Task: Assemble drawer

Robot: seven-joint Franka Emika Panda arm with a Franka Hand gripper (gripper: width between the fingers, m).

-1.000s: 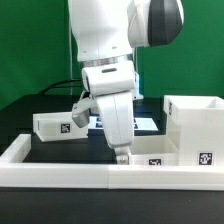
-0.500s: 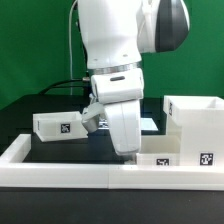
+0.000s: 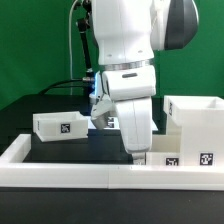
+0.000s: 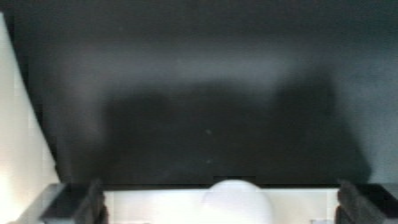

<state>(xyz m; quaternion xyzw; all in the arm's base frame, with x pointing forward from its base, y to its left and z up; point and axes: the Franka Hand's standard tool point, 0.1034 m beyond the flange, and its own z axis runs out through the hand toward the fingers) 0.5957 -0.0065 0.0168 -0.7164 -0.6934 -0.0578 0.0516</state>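
The tall white case (image 3: 196,122) stands at the exterior view's right. One small white tray (image 3: 166,160) with a tag sticks out of its left side, against the border wall. The other tray (image 3: 61,125) lies at the exterior view's left. My gripper (image 3: 139,154) hangs low at the near tray's left end. In the wrist view my gripper (image 4: 222,206) is open. Its dark fingers (image 4: 79,204) stand wide apart on either side of the tray (image 4: 160,208) and its rounded white knob (image 4: 237,200). Nothing is held.
A long low white border wall (image 3: 80,174) runs along the front and the exterior view's left. The marker board (image 3: 110,122) lies on the black table (image 4: 196,90) behind my arm, mostly hidden by it. A green backdrop stands behind.
My arm has moved toward the exterior view's right, pushing the near tray further into the case.
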